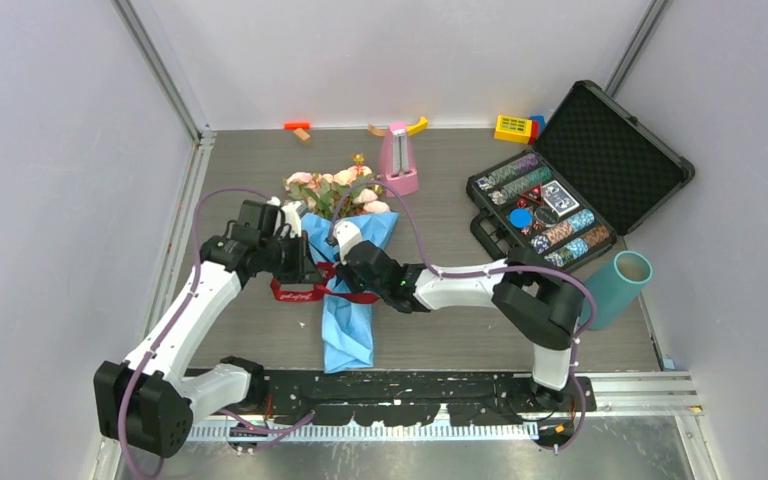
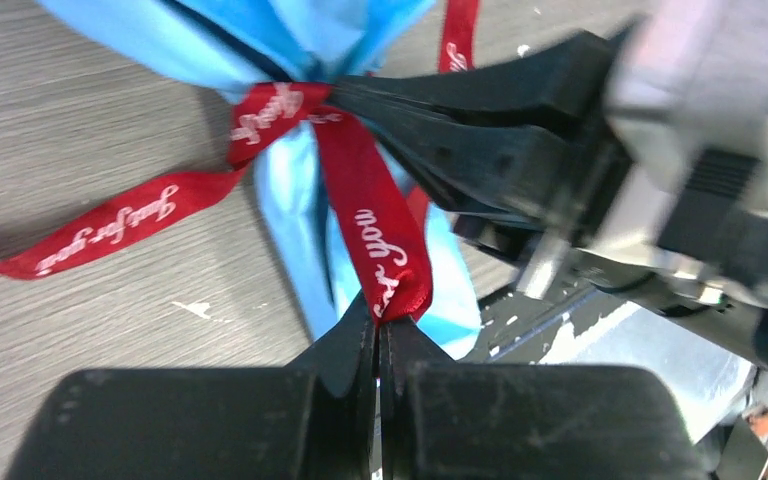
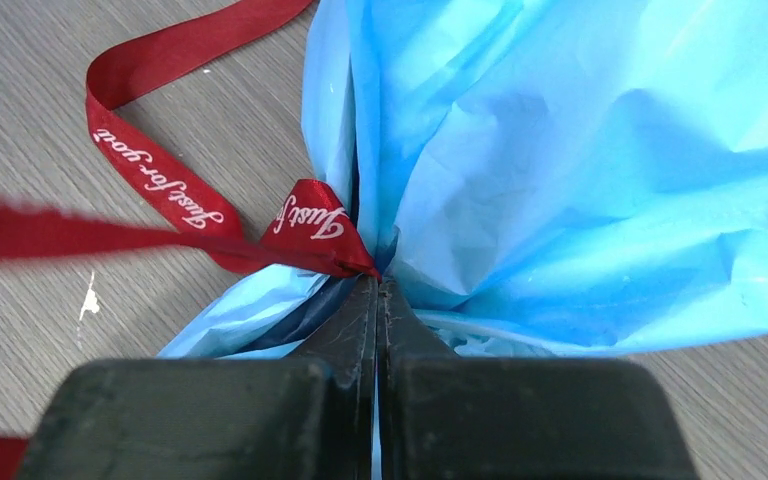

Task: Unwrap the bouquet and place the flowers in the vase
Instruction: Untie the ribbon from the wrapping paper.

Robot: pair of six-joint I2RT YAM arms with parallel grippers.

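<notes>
The bouquet [image 1: 347, 300] lay flat near the middle of the bench [image 1: 460, 330], its flowers [image 1: 335, 185] pointing toward the far wall and the narrow tail of blue paper [image 3: 580, 180] pointing back toward the arm bases. Both arms reached in and met over its waist, where the dark red ribbon [image 2: 370, 230] cinched the paper. The left hand [image 2: 380, 330], coming from the bouquet's left side, was closed with its tips pinching one printed tail of the ribbon; that tail ran taut from the tips up to the knot. The ribbon's other tail trailed loose across the bench to the left. The right hand [image 3: 377, 295] came in from the right and was clamped shut as well, its tips pressed right at the knot, nipping the ribbon where the paper gathered. The two hands sat close together at that tie, the bouquet lying under and between them. The teal vase [image 1: 615, 290] stood upright well off to the right, beside an open chip case [image 1: 550, 210]. A pink metronome [image 1: 398, 160] stood just beyond the flowers.
</notes>
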